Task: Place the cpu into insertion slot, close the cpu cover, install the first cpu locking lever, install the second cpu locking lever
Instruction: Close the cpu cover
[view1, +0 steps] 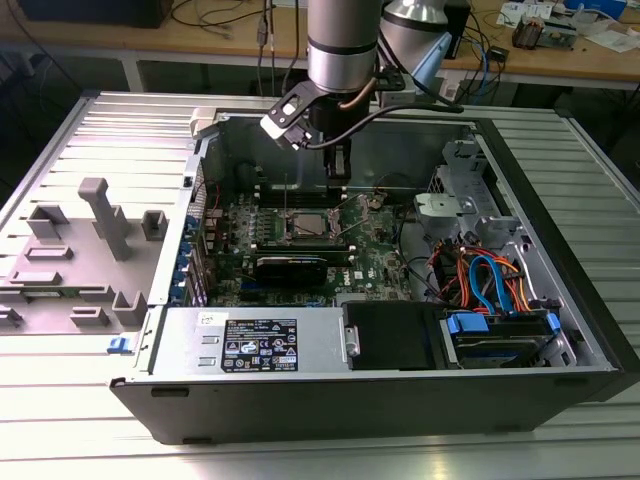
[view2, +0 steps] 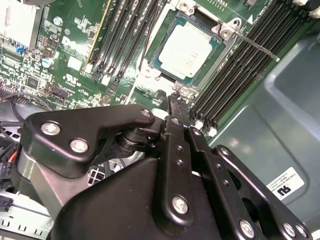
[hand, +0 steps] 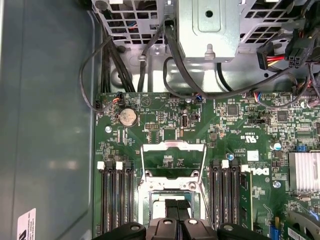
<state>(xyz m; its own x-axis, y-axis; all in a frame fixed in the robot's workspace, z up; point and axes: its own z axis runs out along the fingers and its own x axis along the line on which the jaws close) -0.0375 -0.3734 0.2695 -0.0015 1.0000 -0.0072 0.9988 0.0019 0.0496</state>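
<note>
Second wrist view: the cpu (view2: 187, 49) is seated in the insertion slot (view2: 226, 33), so placement is judged done. The cpu cover (hand: 172, 146) looks raised in the first wrist view, and one lever (view2: 260, 48) is seen free. The claw (view2: 173, 101) is pinched together, empty, beside the slot.

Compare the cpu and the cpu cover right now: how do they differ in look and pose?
The cpu is a solid plate with a dull silver top; the cpu cover is a thin frame with an open window, green board showing through it. The cpu lies flat in the insertion slot; the cpu cover is swung up, off it. Shared: both are squarish, silvery metal.
</note>
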